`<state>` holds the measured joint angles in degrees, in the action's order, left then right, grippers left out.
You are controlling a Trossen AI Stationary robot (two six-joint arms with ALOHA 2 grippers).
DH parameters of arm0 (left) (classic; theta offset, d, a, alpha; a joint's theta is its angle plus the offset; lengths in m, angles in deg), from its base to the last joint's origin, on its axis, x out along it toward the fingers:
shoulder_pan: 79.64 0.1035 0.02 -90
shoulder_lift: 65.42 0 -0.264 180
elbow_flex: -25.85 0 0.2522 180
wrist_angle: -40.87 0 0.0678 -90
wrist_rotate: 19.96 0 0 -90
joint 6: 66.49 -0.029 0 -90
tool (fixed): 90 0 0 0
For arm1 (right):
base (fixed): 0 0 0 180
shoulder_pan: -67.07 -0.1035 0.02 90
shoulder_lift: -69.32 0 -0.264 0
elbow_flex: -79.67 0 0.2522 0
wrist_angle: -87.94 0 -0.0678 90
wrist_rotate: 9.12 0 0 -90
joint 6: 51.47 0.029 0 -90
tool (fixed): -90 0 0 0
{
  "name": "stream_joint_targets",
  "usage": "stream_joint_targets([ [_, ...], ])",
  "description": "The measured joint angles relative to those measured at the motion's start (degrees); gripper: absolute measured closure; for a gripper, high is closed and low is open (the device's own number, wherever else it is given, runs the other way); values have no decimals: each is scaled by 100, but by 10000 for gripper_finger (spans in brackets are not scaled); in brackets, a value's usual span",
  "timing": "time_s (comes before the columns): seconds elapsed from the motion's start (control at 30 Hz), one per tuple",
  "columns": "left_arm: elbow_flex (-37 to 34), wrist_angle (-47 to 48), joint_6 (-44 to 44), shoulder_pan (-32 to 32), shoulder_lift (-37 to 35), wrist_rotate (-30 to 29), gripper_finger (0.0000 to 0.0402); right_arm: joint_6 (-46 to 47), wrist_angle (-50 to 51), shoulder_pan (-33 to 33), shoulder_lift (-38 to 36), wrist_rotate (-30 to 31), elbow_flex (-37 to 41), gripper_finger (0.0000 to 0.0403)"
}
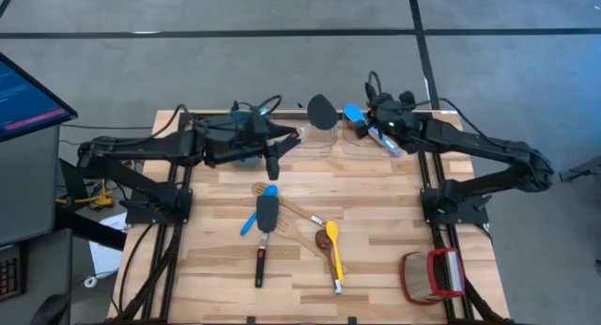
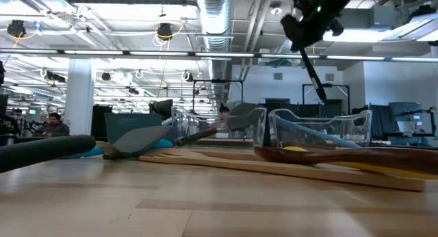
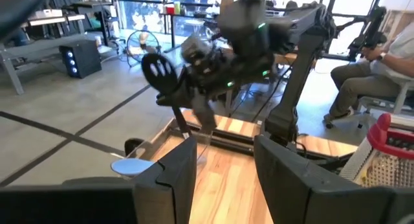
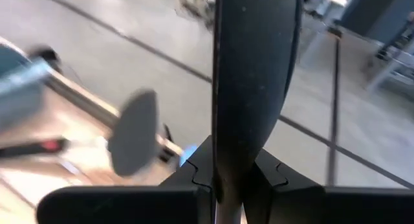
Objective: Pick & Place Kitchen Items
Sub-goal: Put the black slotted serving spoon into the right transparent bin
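Observation:
My right gripper is raised over the table's far edge and is shut on a black slotted utensil. Its oval head points toward the table's far side. A blue spoon shows right beside that gripper. Two clear bins stand below, with utensils leaning inside. My left gripper hovers open and empty at the far left, facing the right gripper. Near the table's middle lie a black spatula, a blue spoon, wooden spoons and a yellow spoon. My right gripper pinches the black utensil's handle between its two fingers, which lie across the handle and come from the table's right, slanting down. The utensil is lifted clear and tilted. Its head is up and the handle's free end hangs over a clear bin.
A red-and-tan basket sits at the near right corner. A teal bin stands at the far left, under my left arm. A monitor stands off the table's left side. A person sits beyond the right edge.

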<state>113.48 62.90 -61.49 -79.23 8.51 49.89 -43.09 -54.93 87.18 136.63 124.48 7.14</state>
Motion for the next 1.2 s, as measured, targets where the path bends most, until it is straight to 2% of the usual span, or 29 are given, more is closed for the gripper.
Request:
stream_joint_targets([
  [0.27,0,163,38,0,-46,2,262,-149,324,549,887,-5,1,370],
  [0.67,-2,381,41,0,-44,2,262,175,273,820,2133,311,0,370],
  [0.9,0,396,43,0,-44,2,262,173,297,941,2603,328,0,370],
  [1.2,-2,679,299,0,-41,4,262,141,396,996,2858,216,0,371],
])
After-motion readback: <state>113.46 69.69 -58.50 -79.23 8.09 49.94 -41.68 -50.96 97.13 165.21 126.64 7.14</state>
